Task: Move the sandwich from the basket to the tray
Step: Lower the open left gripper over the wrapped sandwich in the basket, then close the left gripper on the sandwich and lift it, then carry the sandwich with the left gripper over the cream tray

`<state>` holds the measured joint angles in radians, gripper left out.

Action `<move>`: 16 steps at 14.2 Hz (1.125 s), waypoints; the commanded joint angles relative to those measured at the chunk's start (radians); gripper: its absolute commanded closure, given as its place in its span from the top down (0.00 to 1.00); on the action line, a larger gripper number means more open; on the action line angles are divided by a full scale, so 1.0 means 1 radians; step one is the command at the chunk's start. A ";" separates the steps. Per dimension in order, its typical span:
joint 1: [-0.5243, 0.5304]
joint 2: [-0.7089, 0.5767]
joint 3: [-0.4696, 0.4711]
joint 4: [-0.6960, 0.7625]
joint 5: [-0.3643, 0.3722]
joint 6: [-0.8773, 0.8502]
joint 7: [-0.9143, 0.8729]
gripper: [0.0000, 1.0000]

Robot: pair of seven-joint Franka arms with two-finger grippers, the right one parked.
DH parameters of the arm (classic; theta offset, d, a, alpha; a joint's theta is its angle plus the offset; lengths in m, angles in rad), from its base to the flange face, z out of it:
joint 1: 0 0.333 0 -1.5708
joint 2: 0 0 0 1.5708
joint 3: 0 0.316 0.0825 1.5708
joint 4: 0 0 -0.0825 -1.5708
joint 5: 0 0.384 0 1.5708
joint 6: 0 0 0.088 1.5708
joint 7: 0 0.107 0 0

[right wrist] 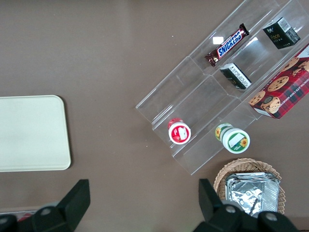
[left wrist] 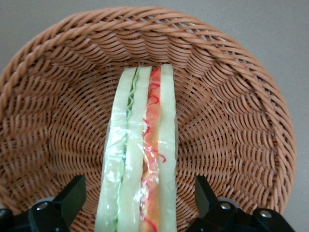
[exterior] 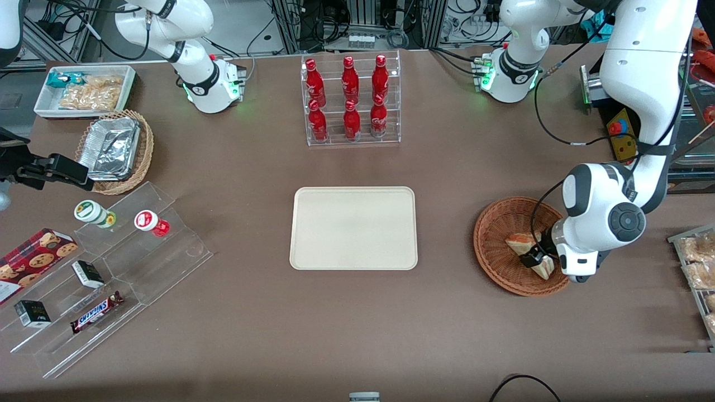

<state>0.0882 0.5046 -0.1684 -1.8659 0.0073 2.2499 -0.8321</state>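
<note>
Sandwich (left wrist: 140, 154) lies in basket (left wrist: 231, 96), open hand (left wrist: 140, 203) straddling it.

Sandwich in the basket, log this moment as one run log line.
phase: pre-grasp | gripper: open, fingers straddling sandwich | sandwich: in basket, not lifted | tray: nothing on it

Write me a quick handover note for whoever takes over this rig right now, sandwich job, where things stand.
Gripper: down inside the basket, fingers open on either side of the sandwich, not closed on it.
Sandwich: in the basket, cut edge facing up toward the wrist camera. Nothing lies beside it.
Tray: mid-table, nothing on it.
Done: approach and straddle.
Left: close, lift, carry to the tray, release.
</note>
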 commanded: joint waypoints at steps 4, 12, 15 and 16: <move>-0.012 0.009 0.001 0.004 -0.003 0.013 -0.018 0.35; -0.227 -0.051 0.001 0.196 -0.001 -0.249 -0.093 0.33; -0.379 -0.028 0.000 0.258 0.069 -0.294 -0.091 0.34; -0.427 -0.006 -0.002 0.278 0.091 -0.291 -0.090 0.35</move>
<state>-0.2477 0.4580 -0.1831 -1.6360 0.0482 1.9781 -0.9112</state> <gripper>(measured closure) 0.661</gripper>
